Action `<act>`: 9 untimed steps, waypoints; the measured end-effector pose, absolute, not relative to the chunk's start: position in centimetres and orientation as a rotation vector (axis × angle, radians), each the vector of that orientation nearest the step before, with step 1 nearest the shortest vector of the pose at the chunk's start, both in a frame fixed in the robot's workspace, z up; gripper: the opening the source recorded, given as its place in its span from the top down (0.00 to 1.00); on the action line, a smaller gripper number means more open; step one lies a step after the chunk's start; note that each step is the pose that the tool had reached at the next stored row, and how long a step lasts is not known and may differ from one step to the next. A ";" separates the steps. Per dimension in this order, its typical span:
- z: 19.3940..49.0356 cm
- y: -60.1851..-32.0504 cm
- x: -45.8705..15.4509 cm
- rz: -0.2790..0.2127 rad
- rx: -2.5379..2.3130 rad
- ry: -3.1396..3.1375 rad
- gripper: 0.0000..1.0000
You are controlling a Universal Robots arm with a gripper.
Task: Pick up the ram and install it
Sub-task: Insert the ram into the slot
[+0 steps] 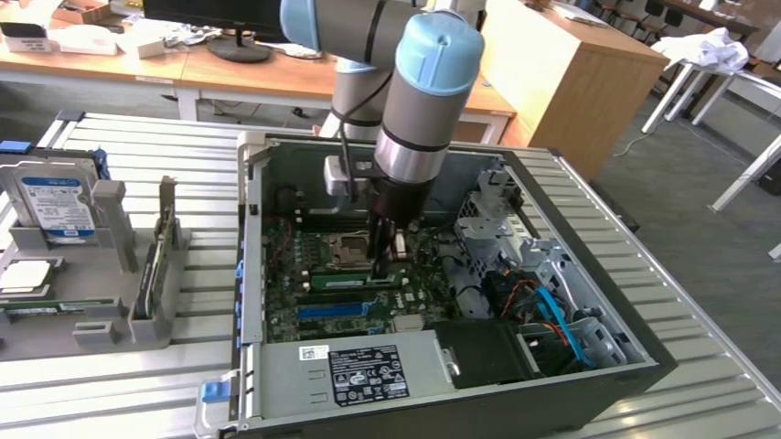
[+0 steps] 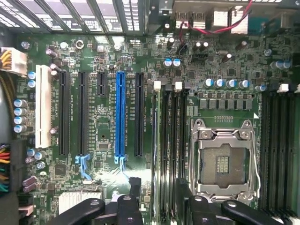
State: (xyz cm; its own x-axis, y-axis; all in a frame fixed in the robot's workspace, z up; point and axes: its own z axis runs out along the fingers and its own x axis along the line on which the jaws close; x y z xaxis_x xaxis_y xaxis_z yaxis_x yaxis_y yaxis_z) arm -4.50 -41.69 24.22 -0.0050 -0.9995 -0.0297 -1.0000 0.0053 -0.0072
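The ram (image 1: 351, 279) (image 2: 158, 140) looks light and stiff, but it is probably fragile. It is a thin board that should not be bent or twisted, and its chips and contact edge are best left untouched. The safest hold would be on the two flat faces near the middle of its length, squeezed gently and kept square to the slot. It is a long, narrow green stick. From the wrist camera it shows edge-on as a thin line, standing in the memory slot at the outside of the group, on the side away from the processor socket (image 2: 224, 161). Whether it is fully seated cannot be told. The gripper (image 1: 388, 267) (image 2: 159, 199) hangs right over it, jaws partly open with one finger on each side of the stick and not gripping it. Further out on the motherboard (image 2: 187, 65) is a long blue slot (image 2: 120, 115), all inside the open computer case (image 1: 251, 238).
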 end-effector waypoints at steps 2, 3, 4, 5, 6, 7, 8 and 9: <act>24.6 -41.7 -4.5 0.026 -2.198 2.209 0.57; 24.9 -41.7 -4.5 0.026 -2.198 2.209 0.57; 25.1 -41.7 -4.5 0.026 -2.198 2.209 0.57; 25.4 -41.7 -4.5 0.027 -2.198 2.209 0.57; 25.7 -41.7 -4.5 0.027 -2.198 2.210 0.57; 25.9 -41.7 -4.5 0.027 -2.198 2.210 0.57; 26.2 -41.7 -4.5 0.027 -2.198 2.210 0.57; 26.5 -41.7 -4.5 0.028 -2.198 2.210 0.57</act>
